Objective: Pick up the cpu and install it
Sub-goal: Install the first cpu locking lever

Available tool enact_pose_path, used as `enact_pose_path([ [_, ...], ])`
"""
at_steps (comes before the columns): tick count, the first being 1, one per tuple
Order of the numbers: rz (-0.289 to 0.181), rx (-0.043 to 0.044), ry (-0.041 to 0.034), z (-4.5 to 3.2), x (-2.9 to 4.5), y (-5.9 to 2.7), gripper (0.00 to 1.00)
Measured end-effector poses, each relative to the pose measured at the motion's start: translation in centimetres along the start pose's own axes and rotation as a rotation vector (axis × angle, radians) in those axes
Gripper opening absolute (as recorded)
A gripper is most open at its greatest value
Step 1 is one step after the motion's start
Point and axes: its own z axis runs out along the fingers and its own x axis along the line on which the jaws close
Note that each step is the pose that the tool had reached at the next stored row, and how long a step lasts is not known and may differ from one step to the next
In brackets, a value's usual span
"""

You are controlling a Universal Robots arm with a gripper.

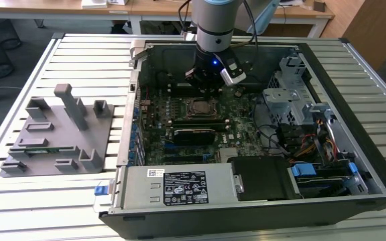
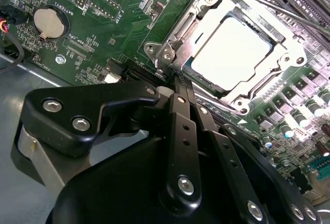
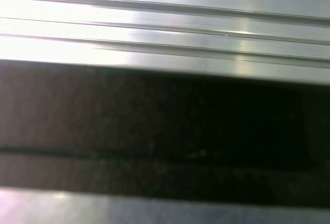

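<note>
Here, an open computer case (image 1: 260,130) is seen lying on the slatted metal counter (image 1: 79,47), and the green motherboard (image 1: 206,118) inside it serves as the landmark. The cpu (image 1: 200,107) is found near the middle of the motherboard, seated flat inside the metal socket frame (image 2: 175,38); in the second wrist view its pale silver top (image 2: 231,46) is brightly lit and is enclosed by the frame on all sides. The hand (image 1: 205,86) is held above the motherboard, just beyond the cpu on the side away from the power supply (image 1: 179,188). In the second wrist view the black fingers (image 2: 181,87) are seen drawn together, their tips meeting just beside a corner of the socket frame, with nothing clamped between them. The cpu is not touched by the hand. A round coin cell (image 2: 50,21) is noted on the motherboard, well apart from the socket. A grey parts fixture (image 1: 59,133) rests on the counter outside the case, on the exterior view's left of the motherboard. In the first wrist view bright metal slats (image 3: 165,22) and a dark band are recorded; nothing further can be told there.
</note>
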Motion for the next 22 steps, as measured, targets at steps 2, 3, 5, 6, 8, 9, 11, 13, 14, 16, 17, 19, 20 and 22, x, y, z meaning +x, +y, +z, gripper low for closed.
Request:
enact_pose_path([
  [2,0.000,0.0004,0.0002,-0.01,0.00,0.00,0.11],
  [3,0.000,0.0005,0.0005,-0.03,0.00,0.00,0.11],
  [5,0.000,0.0005,0.0010,-0.07,0.00,0.00,0.11],
  [6,0.000,0.0004,0.0014,-0.10,0.00,0.00,0.11],
  [8,0.000,0.0001,0.0021,-0.10,0.00,0.00,0.11],
  [9,0.000,0.0001,0.0022,-0.10,0.00,0.00,0.11],
  [11,0.000,0.0026,0.0025,-0.10,-0.01,0.01,0.11],
  [13,0.000,0.0075,0.0028,-0.08,0.00,0.00,0.11],
  [14,0.000,0.0091,0.0028,-0.05,0.00,0.00,0.11],
  [16,0.000,0.0120,0.0032,0.00,0.00,0.00,0.11],
  [17,0.000,0.0133,0.0034,0.02,0.00,-0.01,0.11],
  [19,0.000,0.0155,0.0035,0.07,0.01,-0.02,0.11],
  [20,0.000,0.0165,0.0035,0.11,0.01,-0.02,0.11],
  [22,0.000,0.0175,0.0035,0.18,0.00,-0.01,0.11],
])
